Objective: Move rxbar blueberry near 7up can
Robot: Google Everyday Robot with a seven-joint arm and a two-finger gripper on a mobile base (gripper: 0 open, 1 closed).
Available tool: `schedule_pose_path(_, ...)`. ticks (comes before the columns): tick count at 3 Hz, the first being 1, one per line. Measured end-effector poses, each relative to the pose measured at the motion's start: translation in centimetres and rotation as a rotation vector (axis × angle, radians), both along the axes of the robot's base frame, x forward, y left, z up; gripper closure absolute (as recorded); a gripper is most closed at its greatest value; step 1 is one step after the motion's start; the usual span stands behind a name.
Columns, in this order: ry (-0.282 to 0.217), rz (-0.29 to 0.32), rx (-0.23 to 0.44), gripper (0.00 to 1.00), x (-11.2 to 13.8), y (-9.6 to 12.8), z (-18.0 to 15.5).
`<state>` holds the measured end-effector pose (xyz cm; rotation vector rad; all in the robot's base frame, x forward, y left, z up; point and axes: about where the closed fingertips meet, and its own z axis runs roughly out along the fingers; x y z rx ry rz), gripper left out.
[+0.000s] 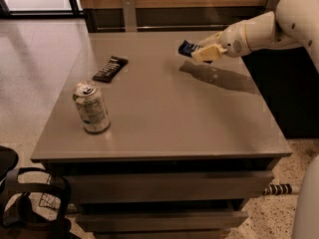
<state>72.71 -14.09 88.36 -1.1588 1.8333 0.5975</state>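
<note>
The 7up can [91,107] stands upright near the table's front left. The rxbar blueberry [187,48], in a dark blue wrapper, is held in my gripper [199,51] and lifted above the far right part of the table, with its shadow on the surface below. My gripper is shut on the bar; its pale fingers [208,53] cover the bar's right end. The white arm reaches in from the right.
A black-wrapped bar [110,68] lies on the grey table [164,123] at the far left, behind the can. A dark cabinet stands right of the table. A black chair base sits on the floor at lower left.
</note>
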Motion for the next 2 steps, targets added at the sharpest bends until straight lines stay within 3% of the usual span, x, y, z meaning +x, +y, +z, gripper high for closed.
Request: schedule_pose_path(2,-0.035,-0.042,-0.089,1.00,-6.6,0.4,1.4)
